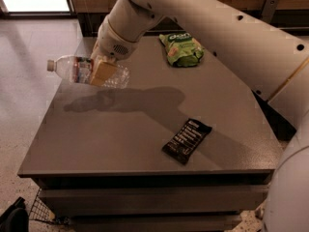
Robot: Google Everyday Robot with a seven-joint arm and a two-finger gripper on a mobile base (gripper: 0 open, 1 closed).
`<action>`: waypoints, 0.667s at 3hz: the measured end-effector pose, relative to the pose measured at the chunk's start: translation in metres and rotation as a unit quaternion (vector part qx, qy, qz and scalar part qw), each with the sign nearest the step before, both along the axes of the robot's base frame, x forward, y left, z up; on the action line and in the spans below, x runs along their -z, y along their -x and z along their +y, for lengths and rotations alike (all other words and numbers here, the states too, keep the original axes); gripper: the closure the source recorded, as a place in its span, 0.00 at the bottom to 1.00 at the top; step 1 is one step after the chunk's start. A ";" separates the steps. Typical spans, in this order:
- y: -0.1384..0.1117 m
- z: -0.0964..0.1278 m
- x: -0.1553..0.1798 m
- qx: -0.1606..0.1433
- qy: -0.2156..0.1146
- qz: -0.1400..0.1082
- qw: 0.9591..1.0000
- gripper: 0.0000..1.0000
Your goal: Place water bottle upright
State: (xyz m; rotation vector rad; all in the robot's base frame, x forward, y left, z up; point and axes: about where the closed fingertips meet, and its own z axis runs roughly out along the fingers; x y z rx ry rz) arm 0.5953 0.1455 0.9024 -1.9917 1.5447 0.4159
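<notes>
The water bottle (77, 70) is clear ribbed plastic with a white cap and a red, white and blue label band. It hangs in the air on its side, cap pointing left, above the left part of the grey table (120, 134). My gripper (104, 70) is shut on the bottle's middle, with a tan finger pad across its body. The white arm reaches in from the upper right. The bottle's shadow lies on the table below it.
A black snack bar (187, 140) lies near the table's front right. A green chip bag (181, 48) lies at the back. The table's left edge drops to a speckled floor. A black wire basket (43, 211) sits low at the front left.
</notes>
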 end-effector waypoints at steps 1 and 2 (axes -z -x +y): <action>-0.002 -0.010 -0.020 0.026 -0.129 0.004 0.991 1.00; 0.002 -0.012 -0.029 0.052 -0.195 -0.001 0.979 1.00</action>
